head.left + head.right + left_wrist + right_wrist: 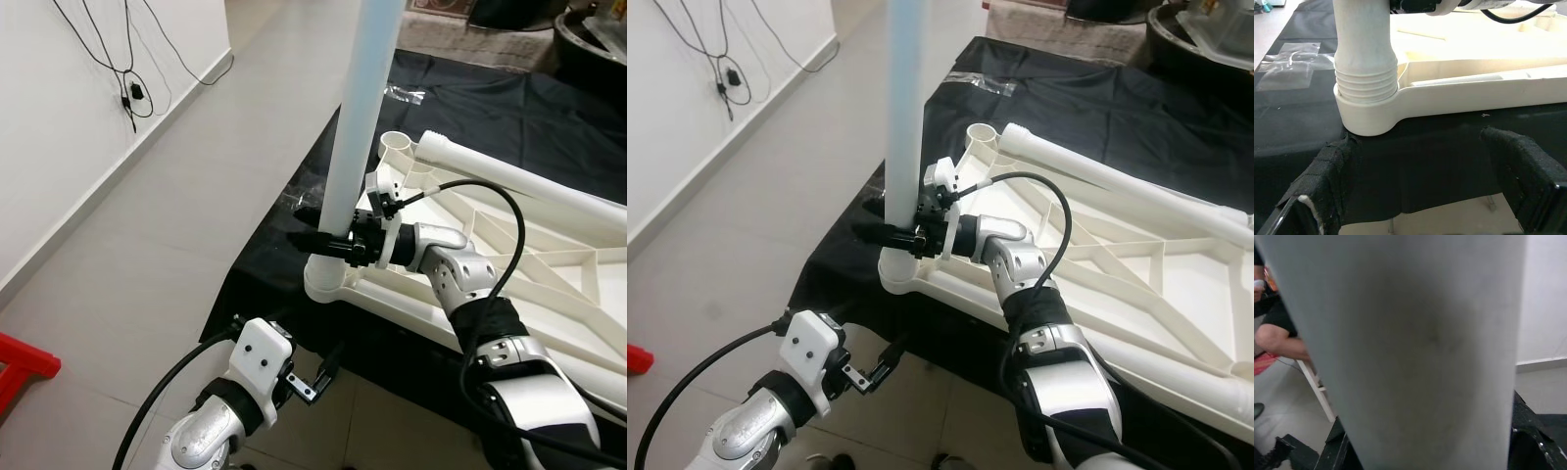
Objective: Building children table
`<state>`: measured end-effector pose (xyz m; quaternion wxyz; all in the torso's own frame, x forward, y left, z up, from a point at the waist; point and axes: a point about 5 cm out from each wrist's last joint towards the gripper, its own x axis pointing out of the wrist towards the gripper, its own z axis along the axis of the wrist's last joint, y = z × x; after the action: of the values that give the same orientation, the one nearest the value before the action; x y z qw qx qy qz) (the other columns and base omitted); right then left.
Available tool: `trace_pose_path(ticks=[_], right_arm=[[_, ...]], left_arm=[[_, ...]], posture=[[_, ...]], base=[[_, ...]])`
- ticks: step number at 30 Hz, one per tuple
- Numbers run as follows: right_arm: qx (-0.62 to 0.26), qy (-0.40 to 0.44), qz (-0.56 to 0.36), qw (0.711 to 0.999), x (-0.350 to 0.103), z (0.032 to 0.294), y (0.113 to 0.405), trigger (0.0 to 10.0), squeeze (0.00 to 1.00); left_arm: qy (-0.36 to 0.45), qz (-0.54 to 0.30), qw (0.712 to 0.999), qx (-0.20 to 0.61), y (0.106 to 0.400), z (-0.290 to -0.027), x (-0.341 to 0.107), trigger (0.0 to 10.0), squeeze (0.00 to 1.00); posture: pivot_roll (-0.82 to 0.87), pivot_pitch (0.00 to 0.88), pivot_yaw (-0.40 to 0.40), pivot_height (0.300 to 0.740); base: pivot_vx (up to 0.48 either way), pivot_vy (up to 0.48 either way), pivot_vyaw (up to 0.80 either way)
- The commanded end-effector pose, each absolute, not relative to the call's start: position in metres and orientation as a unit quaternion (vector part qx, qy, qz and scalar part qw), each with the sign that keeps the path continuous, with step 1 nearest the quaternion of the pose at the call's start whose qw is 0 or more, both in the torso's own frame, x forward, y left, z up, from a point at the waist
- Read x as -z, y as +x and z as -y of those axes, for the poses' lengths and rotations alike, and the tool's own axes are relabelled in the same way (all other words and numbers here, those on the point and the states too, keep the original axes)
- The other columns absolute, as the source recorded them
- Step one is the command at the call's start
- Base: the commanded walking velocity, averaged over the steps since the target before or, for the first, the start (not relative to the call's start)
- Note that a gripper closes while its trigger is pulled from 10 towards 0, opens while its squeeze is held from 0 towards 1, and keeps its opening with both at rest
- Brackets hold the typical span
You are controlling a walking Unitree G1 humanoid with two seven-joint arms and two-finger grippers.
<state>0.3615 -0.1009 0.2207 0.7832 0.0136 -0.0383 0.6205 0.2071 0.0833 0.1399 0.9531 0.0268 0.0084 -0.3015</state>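
Note:
The white children's table top [549, 284] lies upside down on a black cloth [509, 108]. A white table leg [358, 117] stands upright in the near corner socket [328, 279]; its screw threads [1366, 81] show just above the socket rim [1371, 117]. My right gripper [312, 238] is shut around this leg just above the socket, and the leg [1415, 352] sits close before its camera. My left gripper [328, 367] hangs open below and in front of that corner, with nothing between its padded fingers [1327, 181]. A second leg [519, 181] lies across the table top.
Another empty corner socket [397, 145] sits at the far end. A white wall with hanging cables [127, 88] runs along the left, with bare tiled floor [196, 215] between. A red object [20, 367] lies on the floor. A person's leg [1278, 340] is beyond the table.

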Motion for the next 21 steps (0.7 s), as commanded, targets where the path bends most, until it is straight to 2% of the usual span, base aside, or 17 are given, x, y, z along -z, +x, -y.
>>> trace_pose_path(ticks=[1,2,3,5,6,8,9,10,13,14,15,16,17,18,20,21], right_arm=[[-0.624,0.031,0.025,0.78,-0.212,0.096,0.359,0.0,0.0],[-0.59,0.028,0.033,0.806,-0.21,0.098,0.362,0.0,0.0],[-0.59,0.028,0.033,0.806,-0.21,0.098,0.362,0.0,0.0],[-0.458,0.03,0.047,0.887,-0.206,0.107,0.372,0.0,0.0],[-0.458,0.03,0.047,0.887,-0.206,0.107,0.372,0.0,0.0],[-0.347,0.036,0.057,0.935,-0.203,0.117,0.377,0.0,0.0],[-0.347,0.036,0.057,0.935,-0.203,0.117,0.377,0.0,0.0],[-0.274,0.032,0.062,0.959,-0.201,0.124,0.378,0.0,0.0],[-0.274,0.032,0.062,0.959,-0.201,0.124,0.378,0.0,0.0],[-0.155,0.031,0.063,0.985,-0.198,0.137,0.376,0.0,0.0],[-0.039,0.033,0.057,0.997,-0.193,0.148,0.367,0.0,0.0],[-0.039,0.033,0.057,0.997,-0.193,0.148,0.367,0.0,0.0],[0.05,0.033,0.051,0.997,-0.19,0.155,0.356,0.0,0.0],[0.05,0.033,0.051,0.997,-0.19,0.155,0.356,0.0,0.0],[0.15,0.056,0.037,0.986,-0.186,0.151,0.338,0.0,0.0],[0.15,0.056,0.037,0.986,-0.186,0.151,0.338,0.0,0.0]], left_arm=[[0.023,-0.017,0.952,0.304,0.204,-0.083,-0.136,10.0,0.0],[0.023,-0.017,0.952,0.304,0.205,-0.083,-0.135,10.0,0.0],[0.023,-0.017,0.952,0.304,0.205,-0.083,-0.135,10.0,0.0],[0.023,-0.018,0.952,0.304,0.206,-0.083,-0.135,10.0,0.0],[0.023,-0.018,0.952,0.304,0.206,-0.083,-0.135,10.0,0.0],[0.023,-0.019,0.952,0.304,0.207,-0.084,-0.135,10.0,0.0],[0.023,-0.019,0.952,0.304,0.207,-0.084,-0.135,10.0,0.0],[0.022,-0.019,0.952,0.304,0.207,-0.084,-0.135,10.0,0.0],[0.022,-0.019,0.952,0.304,0.207,-0.084,-0.135,10.0,0.0],[0.022,-0.019,0.952,0.306,0.208,-0.083,-0.135,10.0,0.0],[0.022,-0.019,0.951,0.307,0.209,-0.083,-0.135,10.0,0.0],[0.022,-0.019,0.951,0.307,0.209,-0.083,-0.135,10.0,0.0],[0.022,-0.018,0.951,0.307,0.21,-0.082,-0.135,10.0,0.0],[0.022,-0.018,0.951,0.307,0.21,-0.082,-0.135,10.0,0.0],[0.023,-0.018,0.952,0.304,0.211,-0.082,-0.135,10.0,0.0],[0.023,-0.018,0.952,0.304,0.211,-0.082,-0.135,10.0,0.0]], posture=[[0.12,0.173,-0.061,0.74],[0.12,0.171,-0.059,0.74],[0.12,0.171,-0.059,0.74],[0.11,0.173,-0.054,0.74],[0.11,0.173,-0.054,0.74],[0.09,0.175,-0.047,0.74],[0.09,0.175,-0.047,0.74],[0.09,0.175,-0.043,0.74],[0.09,0.175,-0.043,0.74],[0.08,0.176,-0.043,0.74],[0.08,0.178,-0.039,0.74],[0.08,0.178,-0.039,0.74],[0.09,0.176,-0.044,0.74],[0.09,0.176,-0.044,0.74],[0.08,0.175,-0.042,0.74],[0.08,0.175,-0.042,0.74]], base=[[0.0,0.0,0.0],[0.0,0.0,0.0],[0.0,0.0,0.0],[0.0,0.0,0.0],[0.0,0.0,0.0],[0.0,0.0,0.0],[0.0,0.0,0.0],[0.0,0.0,0.0],[0.0,0.0,0.0],[0.0,0.0,0.0],[0.0,0.0,0.0],[0.0,0.0,0.0],[0.0,0.0,0.0],[0.0,0.0,0.0],[0.0,0.0,0.0],[0.0,0.0,0.0]])
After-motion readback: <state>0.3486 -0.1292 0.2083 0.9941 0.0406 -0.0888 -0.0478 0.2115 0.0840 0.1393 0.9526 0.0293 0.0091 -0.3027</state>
